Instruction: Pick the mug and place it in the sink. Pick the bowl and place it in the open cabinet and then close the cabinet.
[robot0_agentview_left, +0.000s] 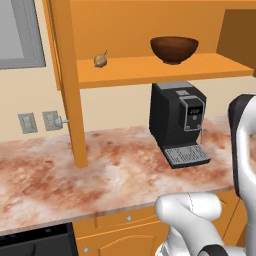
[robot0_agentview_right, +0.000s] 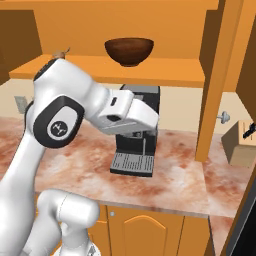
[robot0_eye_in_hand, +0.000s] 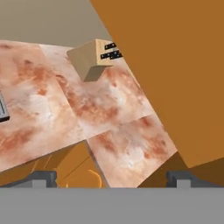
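The dark brown bowl (robot0_agentview_left: 174, 49) (robot0_agentview_right: 129, 50) stands upright on the inner shelf (robot0_agentview_left: 160, 70) of the open orange cabinet (robot0_agentview_right: 150, 20). Its doors stand swung out, the left one (robot0_agentview_left: 67, 85) edge-on and the right one (robot0_agentview_right: 220, 75) beside the arm. In the hand view my gripper (robot0_eye_in_hand: 111, 179) is open, its fingertips (robot0_eye_in_hand: 41, 177) far apart with nothing between them. It looks down at the counter (robot0_eye_in_hand: 109, 105) with the broad orange door panel (robot0_eye_in_hand: 175, 65) close on the right. The mug and the sink are out of view.
A black coffee machine (robot0_agentview_left: 177, 122) (robot0_agentview_right: 135, 145) stands on the marbled counter (robot0_agentview_left: 100, 170) under the shelf. A tan garlic bulb (robot0_agentview_left: 100, 60) lies on the shelf left of the bowl. A knife block (robot0_agentview_right: 240, 145) (robot0_eye_in_hand: 89, 61) sits beyond the right door.
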